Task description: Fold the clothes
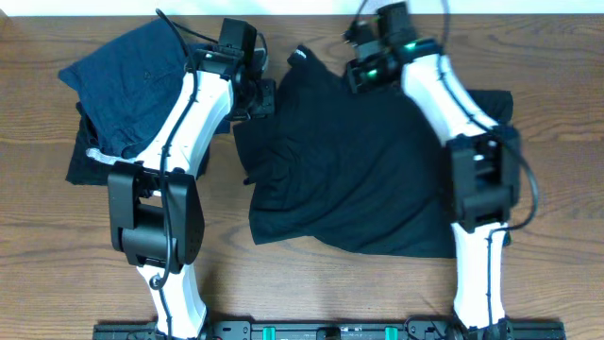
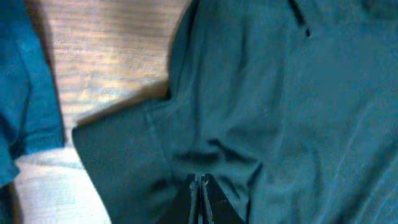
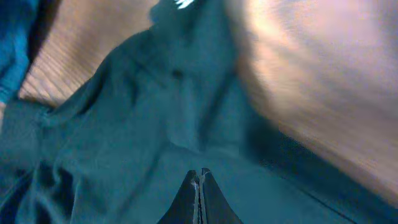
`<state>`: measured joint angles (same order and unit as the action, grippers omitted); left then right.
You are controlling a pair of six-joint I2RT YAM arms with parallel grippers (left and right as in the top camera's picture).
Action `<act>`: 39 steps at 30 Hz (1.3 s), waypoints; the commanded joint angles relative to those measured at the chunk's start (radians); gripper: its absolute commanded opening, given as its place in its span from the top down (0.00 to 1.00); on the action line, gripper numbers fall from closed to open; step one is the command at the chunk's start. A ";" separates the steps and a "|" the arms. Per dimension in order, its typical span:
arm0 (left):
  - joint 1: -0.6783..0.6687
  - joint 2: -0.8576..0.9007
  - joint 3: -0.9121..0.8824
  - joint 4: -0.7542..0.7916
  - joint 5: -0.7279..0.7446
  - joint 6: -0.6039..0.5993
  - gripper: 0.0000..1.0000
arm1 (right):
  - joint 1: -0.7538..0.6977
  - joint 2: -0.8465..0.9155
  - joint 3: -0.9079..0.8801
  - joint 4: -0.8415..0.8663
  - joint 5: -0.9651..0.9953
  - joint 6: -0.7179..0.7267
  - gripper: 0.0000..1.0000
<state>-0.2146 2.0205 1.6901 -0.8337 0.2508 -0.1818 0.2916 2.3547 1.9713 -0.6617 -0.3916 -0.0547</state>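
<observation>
Overhead view: black top [image 1: 359,179] lying crumpled across the middle and right of the tabletop [image 1: 547,57], bulk spreading near and right of both hands.
Left hand [image 1: 257,99]: shut and empty above the top's far-left edge; cloth lying below the closed tips in the left wrist view.
Right hand [image 1: 363,71]: shut and empty above the far edge, right of the white-labelled collar; cloth lying loose below the shut tips.
Long axis: seemingly far-left to near-right.
Nearer arm: neither; both empty above the far edge, left at the side border, right further in.
Neighbour: navy garments [image 1: 132,76] piled far left, beside the left arm.
Likely next move: far edge drawn nearward over the body.
</observation>
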 commanded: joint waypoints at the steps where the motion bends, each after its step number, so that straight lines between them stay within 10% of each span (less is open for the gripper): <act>1: 0.021 0.002 -0.005 -0.021 -0.013 0.013 0.94 | 0.051 0.060 0.009 0.014 0.075 0.025 0.99; 39: -0.007 0.087 -0.391 0.574 0.081 -0.085 0.94 | 0.072 0.142 0.009 0.208 0.246 0.075 0.99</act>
<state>-0.2195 2.0724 1.3025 -0.2543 0.3351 -0.2626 0.3775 2.4775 1.9709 -0.4812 -0.1978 -0.0048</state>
